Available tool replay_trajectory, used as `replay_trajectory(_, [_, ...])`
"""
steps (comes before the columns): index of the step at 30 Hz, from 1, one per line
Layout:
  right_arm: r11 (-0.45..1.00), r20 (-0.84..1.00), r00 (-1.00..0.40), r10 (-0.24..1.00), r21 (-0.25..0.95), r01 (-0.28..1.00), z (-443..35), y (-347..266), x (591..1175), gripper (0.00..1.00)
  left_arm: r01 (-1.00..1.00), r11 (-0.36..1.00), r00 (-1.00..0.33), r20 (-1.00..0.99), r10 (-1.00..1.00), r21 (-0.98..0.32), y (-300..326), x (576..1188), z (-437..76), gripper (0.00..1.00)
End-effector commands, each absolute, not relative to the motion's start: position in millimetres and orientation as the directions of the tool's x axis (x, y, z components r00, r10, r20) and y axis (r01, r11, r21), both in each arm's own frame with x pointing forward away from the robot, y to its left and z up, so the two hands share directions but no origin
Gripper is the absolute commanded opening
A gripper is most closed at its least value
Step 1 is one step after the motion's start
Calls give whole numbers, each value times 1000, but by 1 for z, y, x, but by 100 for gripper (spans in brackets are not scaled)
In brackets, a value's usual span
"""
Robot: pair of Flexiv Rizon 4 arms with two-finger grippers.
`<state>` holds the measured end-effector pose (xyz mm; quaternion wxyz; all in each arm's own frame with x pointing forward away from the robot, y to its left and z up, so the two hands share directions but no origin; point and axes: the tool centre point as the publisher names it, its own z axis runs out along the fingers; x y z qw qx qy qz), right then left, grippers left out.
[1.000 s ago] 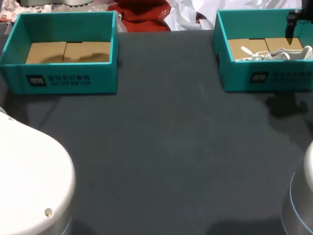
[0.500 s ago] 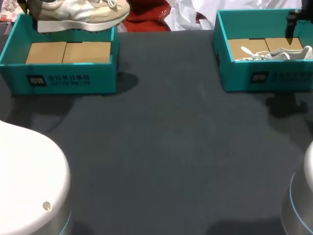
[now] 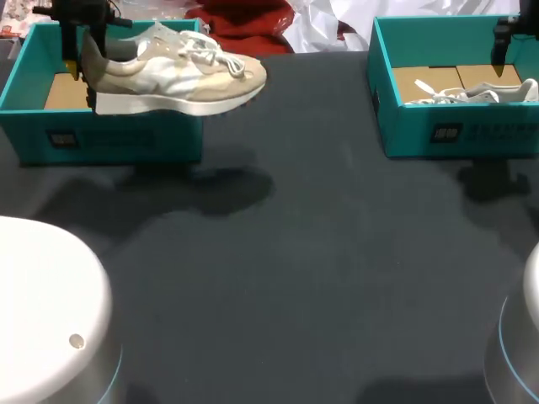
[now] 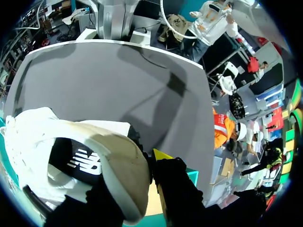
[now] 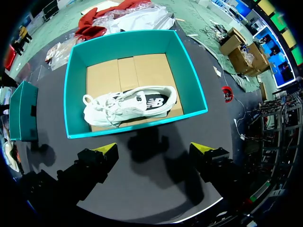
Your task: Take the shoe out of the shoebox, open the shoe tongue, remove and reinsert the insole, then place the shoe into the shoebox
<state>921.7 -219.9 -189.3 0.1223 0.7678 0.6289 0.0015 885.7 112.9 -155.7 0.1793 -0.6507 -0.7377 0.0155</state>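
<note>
Hanging above the dark counter [image 3: 320,252] at the front wall of the left shoebox [image 3: 126,139], the pale shoe [image 3: 177,71] points its toe toward the middle. The left gripper [image 3: 84,61] pinches its heel, likely the stiffest hold on a light, soft shoe. The right gripper [image 5: 154,151] hovers spread.

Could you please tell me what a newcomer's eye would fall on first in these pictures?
First, the shoe, held in the air by its heel in the left gripper, above the front wall of the left box with its toe toward the table's middle. Next, a second shoe sitting upright in the right box, with the open right gripper hanging over the table just in front of that box.
</note>
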Motion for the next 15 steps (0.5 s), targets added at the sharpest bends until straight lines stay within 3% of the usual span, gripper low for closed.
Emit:
replay_trajectory(1, [-179, -151, 209, 966, 191, 965, -190, -220, 921, 100, 997, 65, -76, 251, 965, 51, 97, 852, -163, 0])
replay_trajectory(15, [-179, -151, 209, 966, 191, 965, -190, -220, 921, 100, 997, -45, 31, 198, 980, 66, 44, 803, -182, 0])
